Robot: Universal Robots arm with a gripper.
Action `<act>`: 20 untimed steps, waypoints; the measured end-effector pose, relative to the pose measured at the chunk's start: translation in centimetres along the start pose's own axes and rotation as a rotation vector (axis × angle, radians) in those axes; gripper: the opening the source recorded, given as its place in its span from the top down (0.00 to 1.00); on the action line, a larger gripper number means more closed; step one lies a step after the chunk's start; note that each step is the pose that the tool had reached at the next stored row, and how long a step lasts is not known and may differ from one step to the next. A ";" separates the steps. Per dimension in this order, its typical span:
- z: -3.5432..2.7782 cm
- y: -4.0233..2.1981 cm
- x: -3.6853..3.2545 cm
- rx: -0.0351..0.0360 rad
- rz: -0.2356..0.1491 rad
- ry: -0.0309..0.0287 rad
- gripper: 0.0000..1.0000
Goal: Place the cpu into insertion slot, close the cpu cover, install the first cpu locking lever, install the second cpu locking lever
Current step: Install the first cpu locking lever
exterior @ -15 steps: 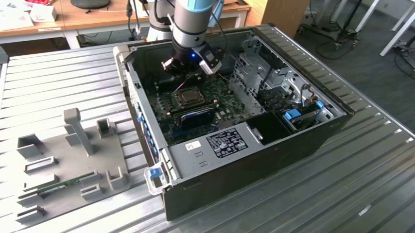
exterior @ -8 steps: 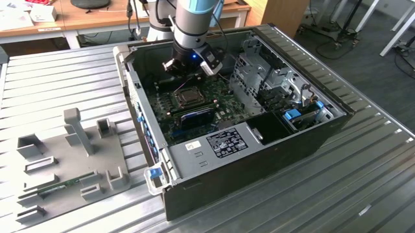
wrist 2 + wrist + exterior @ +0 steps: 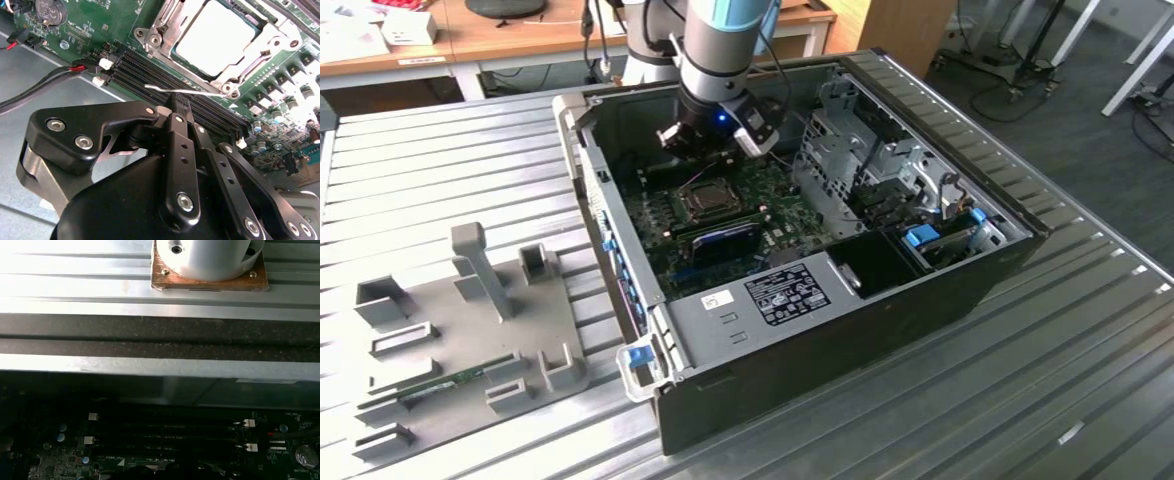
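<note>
The cpu [image 3: 215, 37] lies flat in the insertion slot [image 3: 707, 197], its pale metal top showing through the window of the cpu cover [image 3: 165, 22], which lies down around it. A thin silvery locking lever [image 3: 200, 93] runs along the socket's edge, over the black memory slots [image 3: 150, 75]. My gripper [image 3: 176, 100] is shut with nothing between its fingers, and its tip sits right at this lever. In the exterior view the gripper [image 3: 710, 148] hangs inside the open computer case, just behind the socket.
Red and black cables [image 3: 50, 80] and a coin battery [image 3: 50, 7] lie beside the memory slots. A metal drive cage [image 3: 854, 150] stands toward the exterior view's right of the board. The case wall [image 3: 160, 330] rises close behind. A grey fixture plate [image 3: 454, 340] lies outside the case.
</note>
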State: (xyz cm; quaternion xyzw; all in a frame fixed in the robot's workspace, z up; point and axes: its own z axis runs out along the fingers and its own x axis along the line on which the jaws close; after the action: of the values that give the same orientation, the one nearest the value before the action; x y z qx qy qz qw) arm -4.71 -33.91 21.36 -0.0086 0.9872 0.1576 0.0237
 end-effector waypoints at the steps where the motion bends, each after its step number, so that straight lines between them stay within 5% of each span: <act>1: 0.05 -0.02 -0.02 -0.0001 0.000 0.0000 0.90; 20: 1.05 -0.35 -0.33 0.0002 0.000 0.0001 0.90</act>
State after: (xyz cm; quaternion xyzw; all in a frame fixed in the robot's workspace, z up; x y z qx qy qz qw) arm -4.33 -33.92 20.27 -0.0086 0.9872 0.1575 0.0236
